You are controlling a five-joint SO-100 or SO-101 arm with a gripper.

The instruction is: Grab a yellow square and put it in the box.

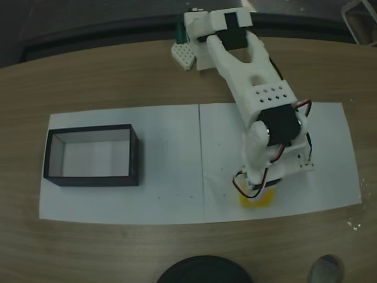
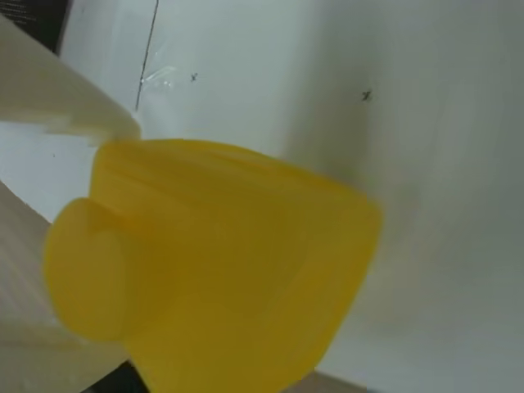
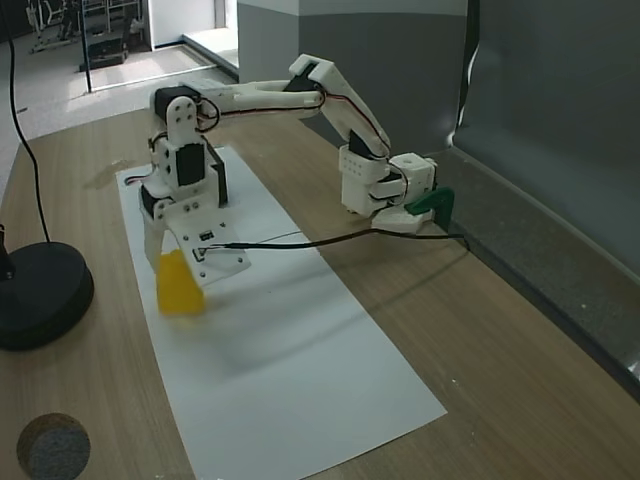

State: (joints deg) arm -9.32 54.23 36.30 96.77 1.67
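The white two-finger gripper [image 3: 170, 268] clamps the small bright yellow rounded cube [image 3: 180, 284], unlabelled, at the paper's five o'clock in a fixed view [image 1: 257, 199].

— How is the arm posed?
— In both fixed views the white arm reaches out from its base at the worktop's far edge, elbow raised, forearm angled down, wrist bent so the end effector [image 1: 254, 194] [image 3: 172, 262] points downward near the surface.
— And the fingers [image 2: 74, 110]?
— In the wrist view, pale fingers press against a yellow piece from both sides, clamped on it.
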